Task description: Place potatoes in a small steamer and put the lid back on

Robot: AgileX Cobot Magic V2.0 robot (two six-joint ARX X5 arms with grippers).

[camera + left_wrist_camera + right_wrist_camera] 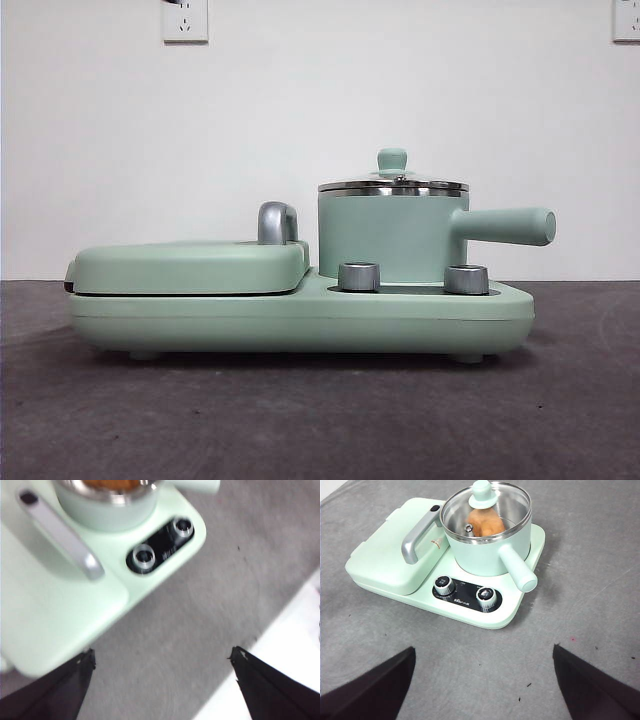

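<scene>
Both claws, left (162, 690) and right (484, 685), hover spread wide, clear of the lidded steamer (487, 550).

Orange-brown potato (482, 523) inside mint steamer (487, 552), glass lid (485, 507) on.

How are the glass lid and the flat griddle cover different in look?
The lid is round, clear glass with a steel rim; the griddle cover is flat, roughly rectangular and opaque green. The lid has a small green knob on top; the cover has a long chrome handle. Through the lid a potato shows in the pot; nothing shows under the cover. Both are closed, with mint-green parts.
</scene>
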